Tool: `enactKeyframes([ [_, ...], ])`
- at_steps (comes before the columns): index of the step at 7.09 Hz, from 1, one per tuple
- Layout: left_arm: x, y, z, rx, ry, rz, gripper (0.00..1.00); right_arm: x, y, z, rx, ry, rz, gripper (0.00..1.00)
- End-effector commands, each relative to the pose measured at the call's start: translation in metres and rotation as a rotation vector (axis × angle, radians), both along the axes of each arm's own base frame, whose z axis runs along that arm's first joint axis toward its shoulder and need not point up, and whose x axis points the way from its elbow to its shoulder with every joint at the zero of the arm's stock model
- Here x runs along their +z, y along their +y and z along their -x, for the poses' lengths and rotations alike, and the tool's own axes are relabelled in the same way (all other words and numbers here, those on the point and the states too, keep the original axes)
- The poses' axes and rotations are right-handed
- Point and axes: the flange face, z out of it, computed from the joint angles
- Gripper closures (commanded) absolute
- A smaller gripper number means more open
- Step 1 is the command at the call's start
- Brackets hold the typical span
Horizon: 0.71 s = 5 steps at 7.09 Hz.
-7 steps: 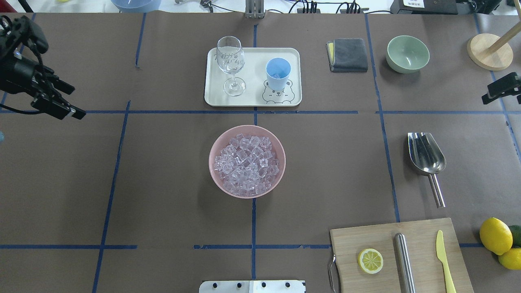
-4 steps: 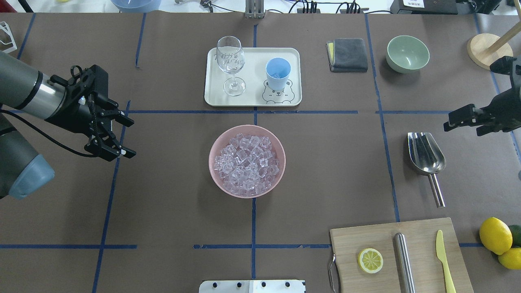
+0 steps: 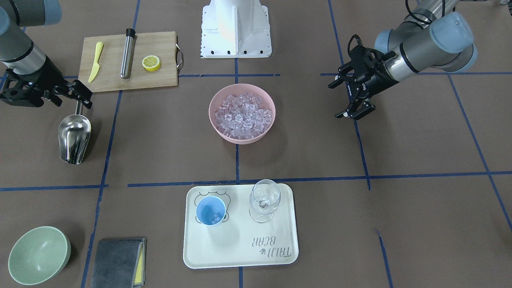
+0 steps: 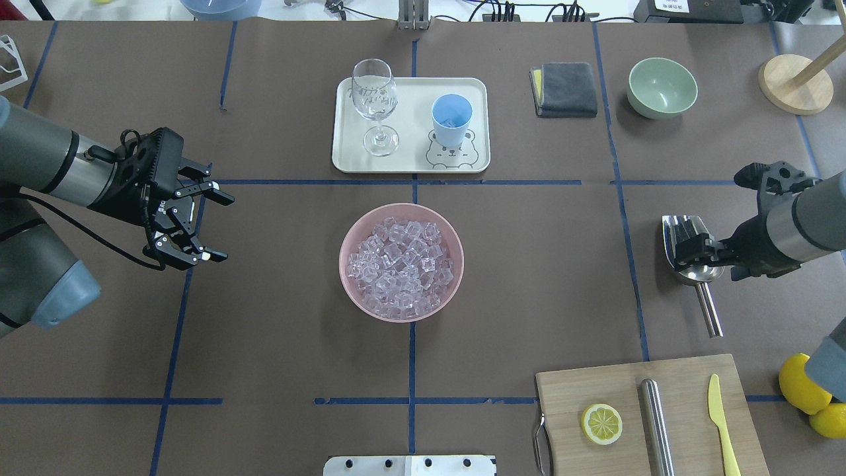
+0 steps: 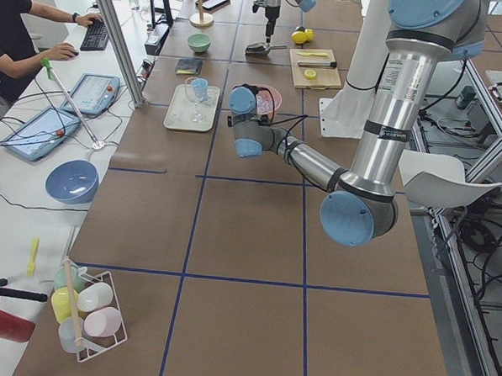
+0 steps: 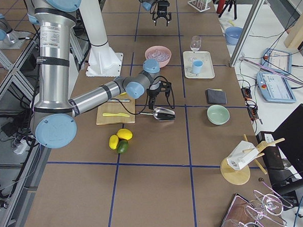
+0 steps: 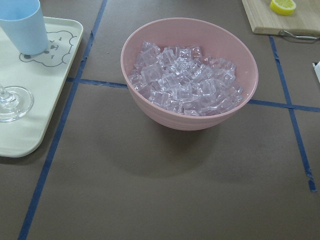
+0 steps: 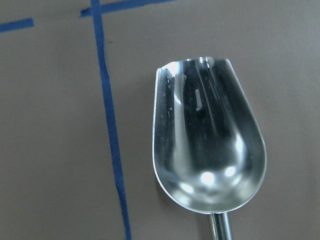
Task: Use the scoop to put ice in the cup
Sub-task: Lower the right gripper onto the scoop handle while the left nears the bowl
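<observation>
Tools, front-facing: the right gripper (image 3: 76, 102) hangs over the handle of the scoop (image 3: 74, 138) and hides most of the rod. The left gripper (image 3: 341, 100) is spread wide over bare table, well apart from the pink bowl (image 3: 240, 138).
Scoop, front-facing: it lies flat near the cutting board (image 3: 160, 80), its long axis running toward and away from the robot. The mouth points away from the robot, the handle toward it.
Cup, front-facing: the cup (image 3: 211, 211) stands upright on the tray (image 3: 240, 248) beside the wine glass (image 3: 264, 202), with some ice at its bottom.
Ice, front-facing: the ice (image 3: 242, 112) is heaped in the pink bowl.
Overhead: the right gripper covers the back of the trough. Contact cannot be told.
Left side: the scoop is far and small but can be made out.
Right side: the right gripper's fingers stand parted, one on either side of the handle.
Left wrist: the cup is cut off at the top corner, and only the glass's foot shows.
Right wrist: the trough lies right of centre, and the handle is cut off at the bottom edge.
</observation>
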Motion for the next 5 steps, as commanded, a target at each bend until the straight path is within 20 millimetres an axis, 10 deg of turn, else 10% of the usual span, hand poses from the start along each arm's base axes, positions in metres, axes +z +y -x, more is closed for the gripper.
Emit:
enactKeyframes([
  [1,0.015,-0.007,-0.008,0.002,-0.019,0.022,0.00,0.023,0.021,0.014,-0.045,0.062,-0.009,0.00],
  [5,0.015,-0.010,-0.011,0.004,-0.020,0.023,0.00,0.062,0.024,0.016,-0.143,0.097,-0.049,0.04],
])
